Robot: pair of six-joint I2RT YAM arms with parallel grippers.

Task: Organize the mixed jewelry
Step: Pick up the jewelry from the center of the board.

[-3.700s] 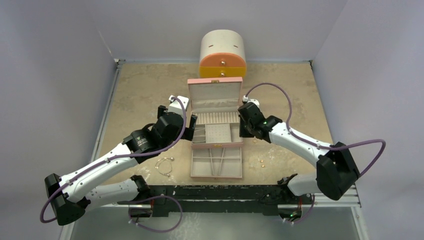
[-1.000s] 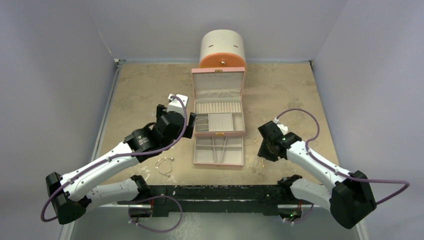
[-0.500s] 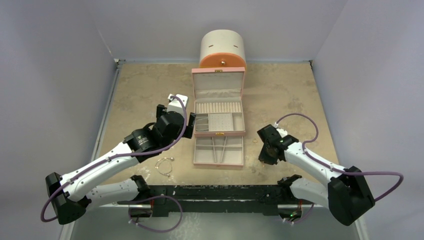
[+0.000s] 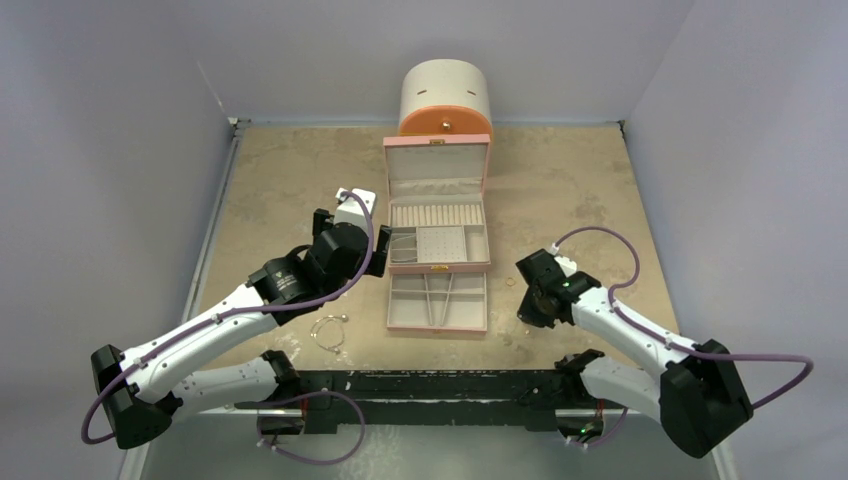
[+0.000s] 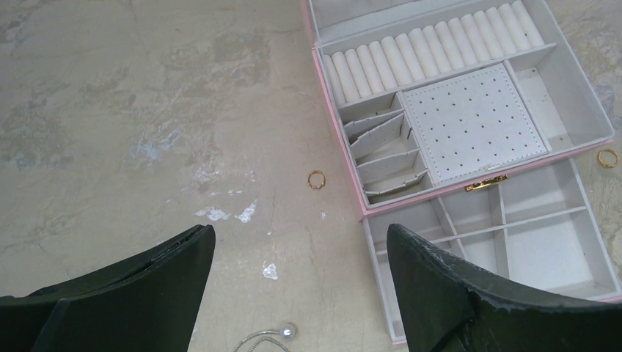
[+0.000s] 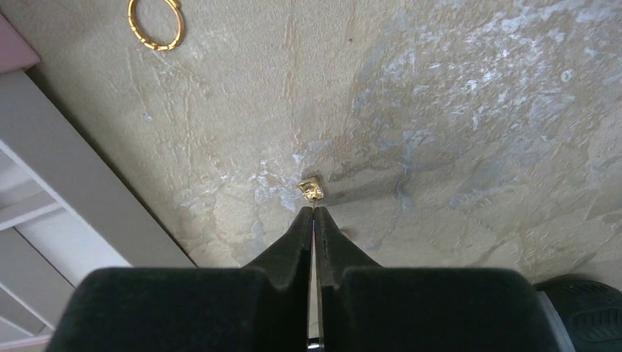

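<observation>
In the right wrist view my right gripper [image 6: 314, 211] points down at the table, its jaws pressed together on the thin post of a tiny gold stud [image 6: 311, 191] that pokes out at the tips. A gold ring [image 6: 155, 24] lies farther off, beside the pink jewelry box [image 6: 15, 44]. From above, the right gripper [image 4: 527, 318] is just right of the box's pulled-out drawer. My left gripper [image 5: 299, 231] hangs open over bare table left of the box [image 5: 339, 158]. A small ring [image 5: 315, 180] lies ahead of it, and the silvery bangle [image 5: 268, 339] is below it.
The pink box [image 4: 437, 143] stands open in the middle with its lid up and lower drawer [image 4: 437, 303] out. The round cream-and-orange cabinet [image 4: 445, 95] is behind it. Another ring [image 5: 607, 158] lies right of the box. The bangle [image 4: 328, 330] lies near the front edge.
The right arm left the box, came down to the table right of the drawer, and its jaws closed on the stud. The box now sits farther back. The left arm has not moved.
</observation>
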